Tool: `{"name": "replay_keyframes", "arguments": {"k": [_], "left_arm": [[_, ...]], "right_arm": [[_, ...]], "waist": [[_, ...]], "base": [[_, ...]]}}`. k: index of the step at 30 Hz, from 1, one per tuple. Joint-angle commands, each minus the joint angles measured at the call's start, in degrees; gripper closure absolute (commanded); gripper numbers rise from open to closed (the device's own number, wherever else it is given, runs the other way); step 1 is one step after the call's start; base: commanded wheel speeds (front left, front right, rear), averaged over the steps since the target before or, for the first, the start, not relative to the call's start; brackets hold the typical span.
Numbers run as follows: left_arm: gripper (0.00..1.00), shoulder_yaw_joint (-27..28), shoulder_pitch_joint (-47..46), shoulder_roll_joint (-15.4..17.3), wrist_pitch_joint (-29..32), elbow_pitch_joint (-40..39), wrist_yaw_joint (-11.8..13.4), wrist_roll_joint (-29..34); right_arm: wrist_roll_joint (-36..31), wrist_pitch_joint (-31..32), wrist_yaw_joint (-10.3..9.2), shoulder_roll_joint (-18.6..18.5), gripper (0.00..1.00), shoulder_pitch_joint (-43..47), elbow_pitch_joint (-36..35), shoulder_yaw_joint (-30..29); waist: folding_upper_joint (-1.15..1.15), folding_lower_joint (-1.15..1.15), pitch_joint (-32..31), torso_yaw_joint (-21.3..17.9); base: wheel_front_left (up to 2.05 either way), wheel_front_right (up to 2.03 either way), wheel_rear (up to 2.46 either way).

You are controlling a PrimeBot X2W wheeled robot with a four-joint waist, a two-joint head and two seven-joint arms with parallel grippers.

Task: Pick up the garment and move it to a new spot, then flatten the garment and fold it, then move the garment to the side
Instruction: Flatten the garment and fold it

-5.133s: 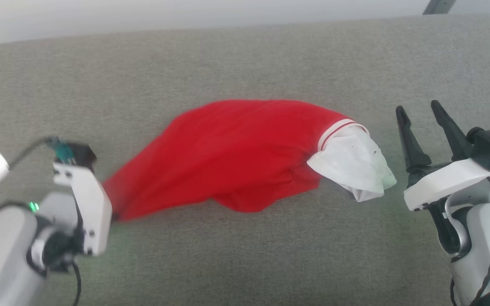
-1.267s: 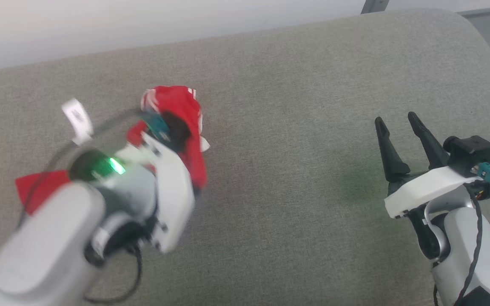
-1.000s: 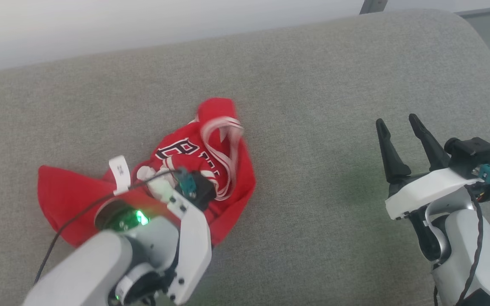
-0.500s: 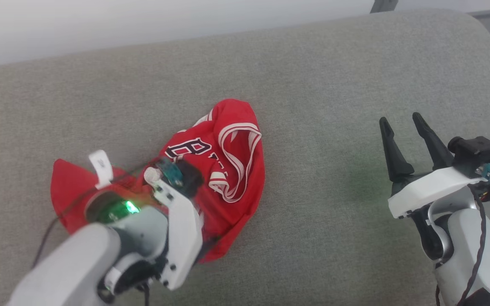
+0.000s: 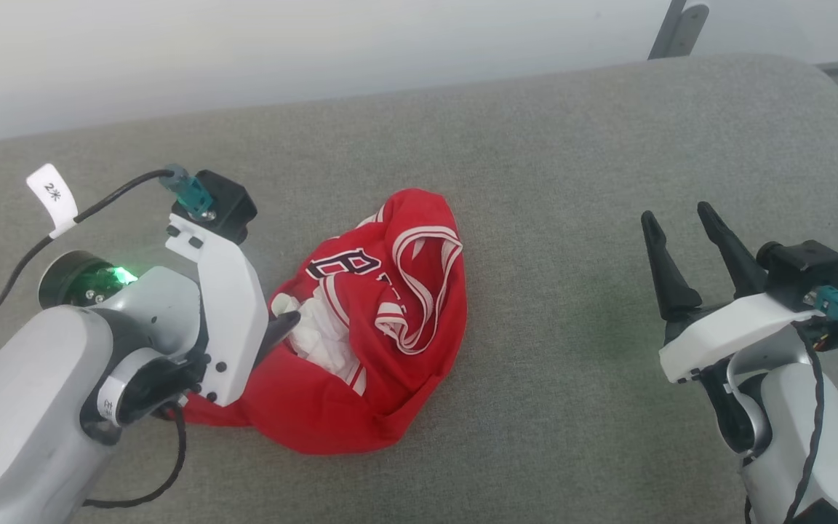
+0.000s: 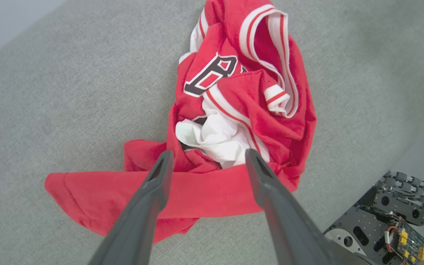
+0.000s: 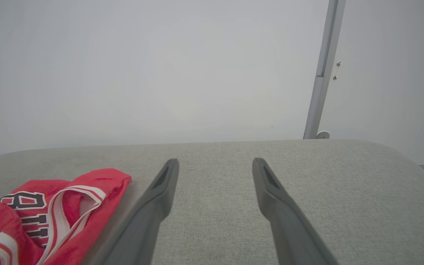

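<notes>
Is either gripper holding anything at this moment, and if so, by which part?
Nothing is held. The left gripper has its fingers spread over the crumpled garment, not closed on it; the right gripper is open, apart from it.

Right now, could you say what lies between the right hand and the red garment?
In the head view, bare grey upholstery separates the right hand from crumpled red garment.

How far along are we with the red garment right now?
Move looks done: the garment has left its earlier stretched-out spot and lies in a crumpled heap, let go by the open left gripper. In hand: nothing; the right gripper waits open, apart. Left: flattening, folding, moving aside.
</notes>
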Motion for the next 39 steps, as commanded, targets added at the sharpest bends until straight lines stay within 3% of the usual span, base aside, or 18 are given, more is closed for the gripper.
{"name": "replay_keyframes", "arguments": {"k": [1, 14, 27, 28, 29, 35, 39], "left_arm": [[0.00, 0.0, -0.1, -0.2, 0.2, 2.0, 0.0, -0.9], [0.00, -2.3, -2.2, -5.7, -3.3, 13.3, -2.7, -1.0], [0.00, -3.4, -4.0, -6.5, -8.0, 25.0, -5.0, 1.6], [0.40, -3.5, -4.2, -6.7, -8.2, 25.9, -5.4, 1.4], [1.00, -3.5, -4.5, -6.8, -8.4, 26.6, -5.6, 1.5], [1.00, -3.1, -5.7, -7.2, -8.5, 28.1, -5.8, 0.8], [1.00, -1.0, -6.4, -6.0, -9.0, 24.7, -4.3, -0.2]], "right_arm": [[0.1, 0.0, 0.00, -0.2, 0.00, 0.6, 0.2, 0.2], [0.5, 0.7, 0.00, -0.8, 0.00, 0.3, -0.5, 1.2], [0.2, 0.1, 0.00, -0.4, 0.00, -1.2, -0.9, 1.0], [0.2, 0.0, 0.00, -0.3, 0.00, -1.3, -0.8, 1.0], [0.2, -0.1, 0.00, -0.3, 0.00, -1.3, -0.7, 1.0], [0.0, -0.4, 0.00, -0.3, 0.00, -1.1, -0.1, 0.6], [-0.2, -0.4, 0.00, -0.5, 0.00, -0.3, 0.3, -0.3]], "waist": [[0.00, 0.00, -0.8, 0.2], [0.00, 0.00, -1.1, -0.5], [0.00, 0.00, 3.2, -3.0], [0.00, 0.00, 3.3, -3.0], [0.00, 0.00, 3.5, -3.1], [0.00, 0.00, 3.4, -2.9], [0.00, 0.00, 2.4, -1.8]], "base": [[0.00, 0.00, 0.00], [0.00, 0.00, 0.00], [0.00, 0.00, 0.00], [0.00, 0.00, 0.00], [0.00, 0.00, 0.00], [0.00, 0.00, 0.00], [0.00, 0.00, 0.00]]}}
